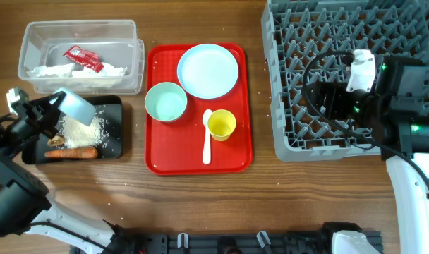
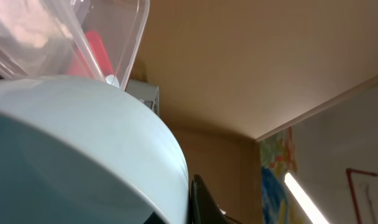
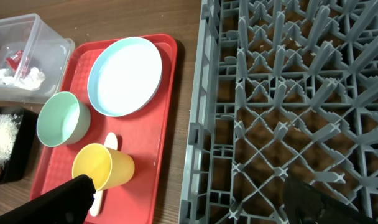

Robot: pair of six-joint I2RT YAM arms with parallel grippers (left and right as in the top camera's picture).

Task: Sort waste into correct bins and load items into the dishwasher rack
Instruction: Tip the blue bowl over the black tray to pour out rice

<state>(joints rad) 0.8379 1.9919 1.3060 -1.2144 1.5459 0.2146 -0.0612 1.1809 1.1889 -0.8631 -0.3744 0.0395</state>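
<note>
My left gripper is shut on a pale mint bowl, held tilted over the black tray. In the left wrist view the bowl fills the lower left of the frame against one finger. The tray holds rice, an orange carrot piece and a brown lump. The clear tub holds napkins and a red wrapper. My right gripper is open and empty over the grey rack's left edge.
A red tray between the bins and the rack carries a blue plate, a second mint bowl, a yellow cup and a white spoon. The rack shows no items in it.
</note>
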